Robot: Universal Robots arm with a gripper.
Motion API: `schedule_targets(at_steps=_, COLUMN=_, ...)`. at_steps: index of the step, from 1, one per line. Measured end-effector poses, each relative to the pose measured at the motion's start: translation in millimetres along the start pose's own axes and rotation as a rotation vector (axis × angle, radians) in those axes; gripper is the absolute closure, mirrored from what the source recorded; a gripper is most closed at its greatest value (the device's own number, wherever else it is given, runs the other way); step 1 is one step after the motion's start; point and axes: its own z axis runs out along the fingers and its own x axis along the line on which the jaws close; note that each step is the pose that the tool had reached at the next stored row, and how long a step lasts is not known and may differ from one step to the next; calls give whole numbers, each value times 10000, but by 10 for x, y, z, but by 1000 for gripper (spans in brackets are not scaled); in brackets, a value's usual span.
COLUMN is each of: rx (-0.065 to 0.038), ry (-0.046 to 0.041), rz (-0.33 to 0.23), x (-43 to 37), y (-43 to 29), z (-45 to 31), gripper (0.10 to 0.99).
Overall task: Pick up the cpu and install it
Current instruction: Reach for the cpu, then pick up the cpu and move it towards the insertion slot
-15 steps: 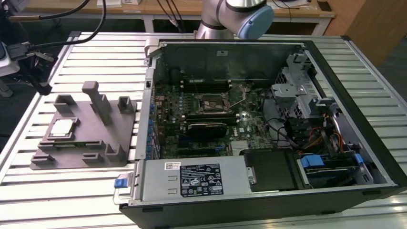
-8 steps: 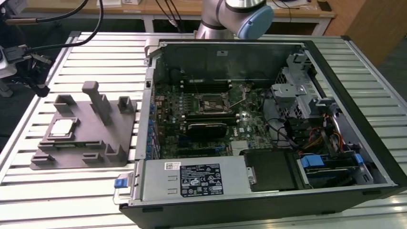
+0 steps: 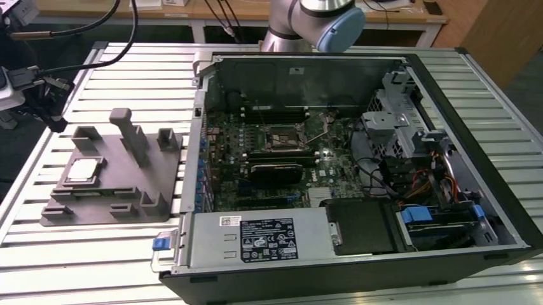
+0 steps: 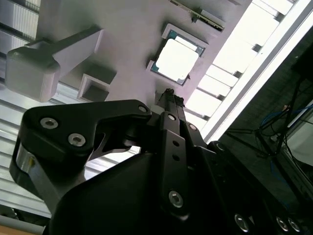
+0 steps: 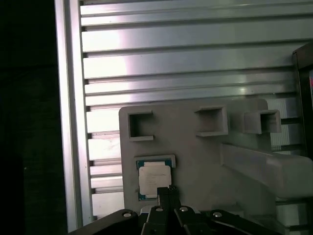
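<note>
You have the jaws pressed together and empty; the cpu (image 4: 176, 59) lies flat in its grey holder (image 4: 122, 29) just beyond their tips.

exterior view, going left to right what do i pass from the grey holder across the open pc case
cpu → tall post of the grey holder → motherboard socket → metal drive cage

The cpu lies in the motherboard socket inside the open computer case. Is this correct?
Not correct. The cpu lies on the grey holder beside the open computer case, on the exterior view's left. The exterior view shows it.
</note>
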Motion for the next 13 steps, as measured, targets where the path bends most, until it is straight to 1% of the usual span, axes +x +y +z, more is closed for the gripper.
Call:
schedule_targets(at_steps=6, rx=0, ry=-1, rz=1, x=2, y=-3, z=73, gripper=980)
schedule_targets(at_steps=13, rx=0, ry=0, rz=1, x=2, y=-4, z=82, gripper=980)
